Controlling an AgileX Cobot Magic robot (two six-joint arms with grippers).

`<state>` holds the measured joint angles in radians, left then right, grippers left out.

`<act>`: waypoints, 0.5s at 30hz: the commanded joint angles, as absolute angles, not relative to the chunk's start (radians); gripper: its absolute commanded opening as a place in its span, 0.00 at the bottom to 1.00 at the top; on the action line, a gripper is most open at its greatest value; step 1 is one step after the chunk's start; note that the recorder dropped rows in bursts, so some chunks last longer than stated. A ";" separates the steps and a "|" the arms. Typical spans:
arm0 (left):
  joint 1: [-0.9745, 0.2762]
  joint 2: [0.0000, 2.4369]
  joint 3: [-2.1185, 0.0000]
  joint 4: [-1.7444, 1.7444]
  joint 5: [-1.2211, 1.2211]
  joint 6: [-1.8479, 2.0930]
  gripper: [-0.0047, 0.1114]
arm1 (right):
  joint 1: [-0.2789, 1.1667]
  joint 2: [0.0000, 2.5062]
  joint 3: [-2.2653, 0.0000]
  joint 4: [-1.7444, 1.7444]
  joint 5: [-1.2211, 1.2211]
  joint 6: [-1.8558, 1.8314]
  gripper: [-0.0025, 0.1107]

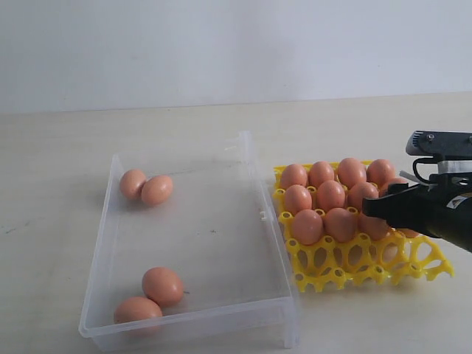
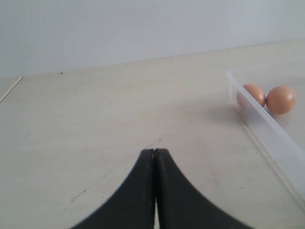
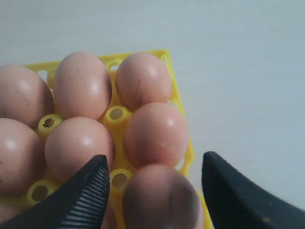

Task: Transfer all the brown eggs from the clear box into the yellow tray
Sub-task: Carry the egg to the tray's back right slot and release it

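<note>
A: Exterior view. Box [image 1: 206, 321] holds four eggs: a far pair [image 1: 145, 186], touching, in its 10 o'clock corner, and a near pair [image 1: 151, 296], touching, toward 7 o'clock. Tray [image 1: 346, 269] sits just beside the box at 3 o'clock. Its back rows are filled and its 6 o'clock row of cups is bare. Right claw [image 1: 372, 208] hangs over the tray's 3 o'clock side.

B: Left claw?

A: Not in that view. In the left wrist view the left claw [image 2: 155, 157] is pressed closed and empty above bare table [image 2: 95, 119]. The box corner with two eggs lies well apart from it.

B: Right wrist view?

A: Jaws are spread, one to each side of a seated egg [image 3: 161, 195] at the tray's edge. A gap shows on both sides, so nothing is gripped.

B: Handling notes?

A: Judged: light, with a rigid, brittle, smooth shell, and apt to roll on the box floor. Take one egg across its short waist, pads on opposite flanks, with a gentle squeeze. Touching pairs leave little finger room, so come in on the free sides.
</note>
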<state>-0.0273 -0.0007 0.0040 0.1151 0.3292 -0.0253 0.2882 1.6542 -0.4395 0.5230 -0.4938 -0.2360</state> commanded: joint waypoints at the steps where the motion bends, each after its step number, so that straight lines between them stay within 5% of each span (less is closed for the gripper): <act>1: -0.029 0.000 0.000 0.117 0.316 -0.030 0.04 | 0.283 1.658 -0.435 0.516 -0.510 -0.242 0.53; 15: -0.029 0.000 0.000 0.117 0.316 -0.030 0.04 | 0.285 1.584 -0.437 0.516 -0.442 -0.236 0.52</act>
